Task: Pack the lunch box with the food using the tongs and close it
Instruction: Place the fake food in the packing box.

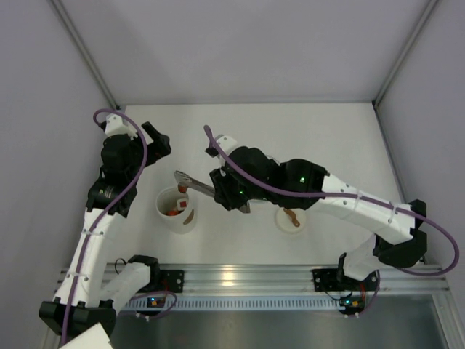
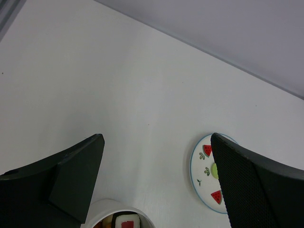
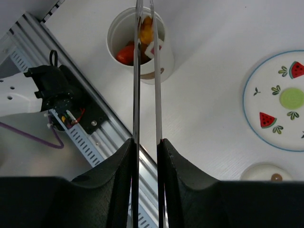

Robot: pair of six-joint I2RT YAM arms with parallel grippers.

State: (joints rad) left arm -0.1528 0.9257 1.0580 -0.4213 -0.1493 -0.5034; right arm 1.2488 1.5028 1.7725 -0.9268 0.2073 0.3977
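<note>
Right wrist view gives me the tub [image 3: 165,61] upright on the table [image 3: 213,28], just beyond the rail [image 3: 109,126], with red, orange and white food [image 3: 126,53] inside. The tongs [image 3: 136,95] reach over its mouth, blades nearly parallel and close together. An orange piece shows between them near the tips, but I cannot tell whether it is pinched or simply lying in the tub. My right gripper [image 3: 146,141] is clamped on the tongs, one finger pressing each blade from outside.

From above, my left gripper [image 1: 156,142] hangs behind the tub and to its left. Its own camera shows the jaws spread wide with nothing between them and the tub's rim just below. A plate [image 3: 248,97] printed with watermelon slices lies well apart from the tub on its right. A white disc [image 3: 259,172] with a brown spot lies just beside the plate, on the rail side.
</note>
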